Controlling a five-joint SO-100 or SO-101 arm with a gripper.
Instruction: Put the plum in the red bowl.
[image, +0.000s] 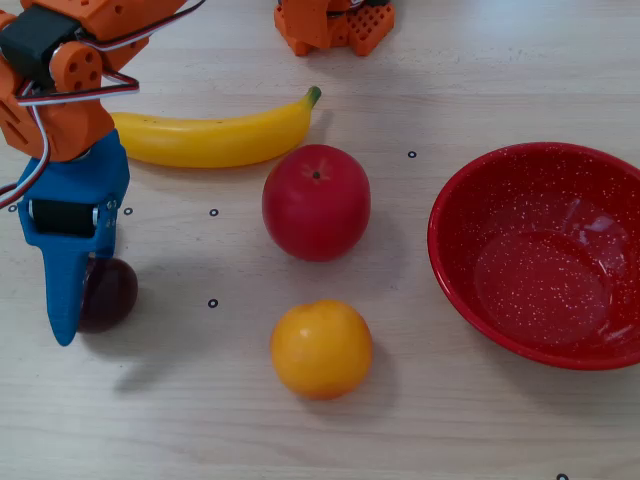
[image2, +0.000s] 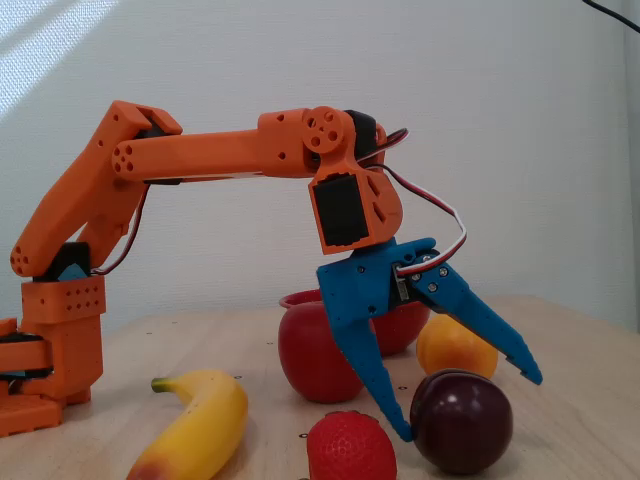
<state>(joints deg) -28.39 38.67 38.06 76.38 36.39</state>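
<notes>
The plum (image: 108, 293) is small, glossy and dark purple and lies on the wooden table at the left of a fixed view. It also shows at the front right in another fixed view (image2: 462, 422). My blue gripper (image: 82, 305) is open and reaches down over it. In the side-on fixed view the gripper (image2: 470, 405) straddles the plum: one fingertip (image2: 403, 430) is low at its left, the other finger (image2: 500, 340) slants above its right. The red bowl (image: 470, 185) is speckled, empty, and stands at the right, partly hidden behind the apple in the side-on view (image2: 296, 298).
A big red apple (image: 316, 202), an orange fruit (image: 321, 349) and a yellow banana (image: 215, 138) lie between the plum and the bowl. A red strawberry (image2: 350, 448) lies close beside the plum. The orange arm base (image: 333, 24) stands at the far edge.
</notes>
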